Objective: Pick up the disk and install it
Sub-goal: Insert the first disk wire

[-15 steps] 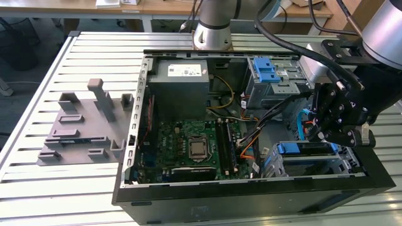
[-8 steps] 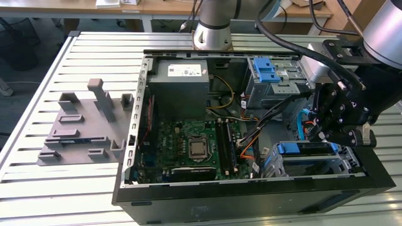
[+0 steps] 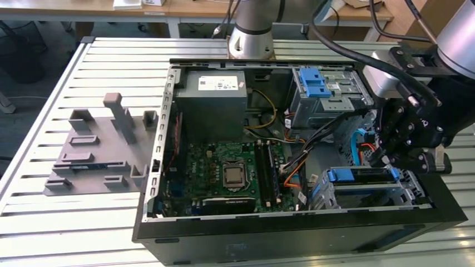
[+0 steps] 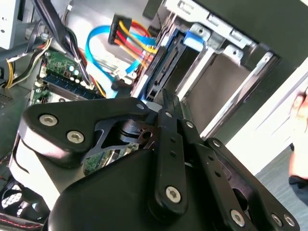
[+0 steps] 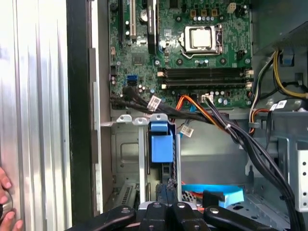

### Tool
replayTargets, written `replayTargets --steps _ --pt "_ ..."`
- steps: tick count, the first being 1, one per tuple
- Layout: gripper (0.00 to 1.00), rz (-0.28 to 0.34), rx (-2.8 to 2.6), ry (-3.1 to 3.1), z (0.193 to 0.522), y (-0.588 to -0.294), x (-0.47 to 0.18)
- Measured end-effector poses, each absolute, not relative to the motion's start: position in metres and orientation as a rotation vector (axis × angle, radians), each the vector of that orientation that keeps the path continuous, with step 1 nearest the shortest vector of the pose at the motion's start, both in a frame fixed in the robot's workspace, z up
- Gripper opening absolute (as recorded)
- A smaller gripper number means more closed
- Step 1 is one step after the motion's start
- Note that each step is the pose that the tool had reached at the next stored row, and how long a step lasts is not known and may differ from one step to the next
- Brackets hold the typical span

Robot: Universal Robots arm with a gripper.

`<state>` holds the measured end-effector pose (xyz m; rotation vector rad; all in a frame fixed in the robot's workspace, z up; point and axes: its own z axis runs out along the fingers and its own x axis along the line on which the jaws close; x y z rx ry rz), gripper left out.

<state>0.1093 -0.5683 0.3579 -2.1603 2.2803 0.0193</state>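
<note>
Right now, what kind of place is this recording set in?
Probably a robotics lab or test bench: an open computer case lies on a slatted metal table, a grey fixture beside it, desks behind.

a slatted metal table [image 3: 44,222] of pale ribbed strips spans the scene under bright, even light. beyond the table's far edge stands a wooden desk [image 3: 186,8] with white items on top. at the table's corner on the exterior view's left, dark floor [image 3: 30,119] shows below.
</note>
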Motion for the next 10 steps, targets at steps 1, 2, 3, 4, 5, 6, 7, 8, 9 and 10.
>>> replayTargets --steps 1,2,3,4,5,6,7,8,9,10 --pt "0.11 0.019 -2.16 2.28 0.3579 -0.5683 0.1113" --pt "0.11 0.02 -2.16 2.28 0.3579 -0.5682 0.1124" --pt "0.11 0.019 -2.16 2.28 0.3579 -0.5682 0.1126" --pt "0.11 0.019 -2.16 2.28 0.3579 -0.5682 0.1127" --pt "0.11 0.019 -2.16 2.28 0.3579 -0.5682 0.1126" --pt "0.11 0.019 -2.16 2.28 0.3579 -0.5683 0.1128" --pt "0.11 0.019 -2.16 2.28 0.3579 -0.5683 0.113" --pt "0.11 0.019 -2.16 2.28 0.3579 -0.5683 0.1129" --pt "0.11 0.02 -2.16 2.28 0.3579 -0.5683 0.1129" --pt "0.11 0.021 -2.16 2.28 0.3579 -0.5683 0.1129"
